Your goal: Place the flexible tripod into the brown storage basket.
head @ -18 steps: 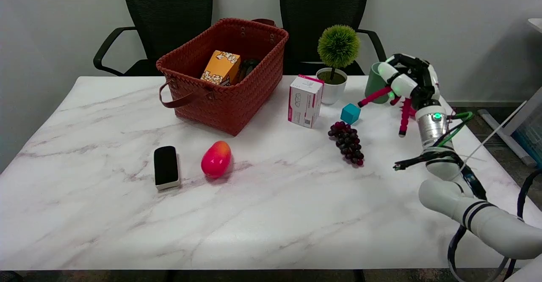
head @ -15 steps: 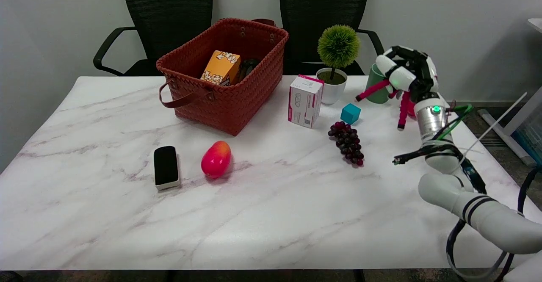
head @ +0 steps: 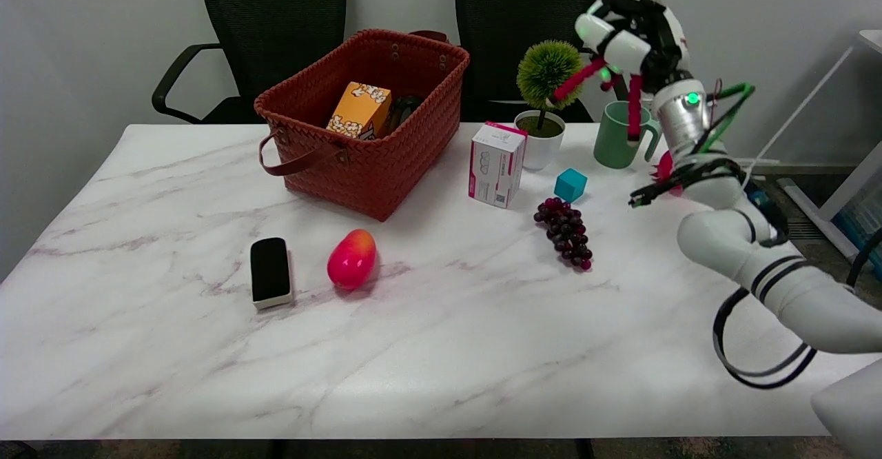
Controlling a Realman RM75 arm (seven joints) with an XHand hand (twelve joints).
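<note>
Aloft, tripod within right hand

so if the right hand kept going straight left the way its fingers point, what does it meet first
Probably the little potted plant, just left of the right hand and its held tripod. The basket lies farther on. The hand seems raised, so depth is unclear.

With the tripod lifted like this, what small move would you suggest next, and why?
Probably carry the right hand leftward toward the brown storage basket, keeping its height. It holds the flexible tripod in the air above the green mug, and the potted plant and white box stand between it and the basket, so staying high should clear them.
</note>
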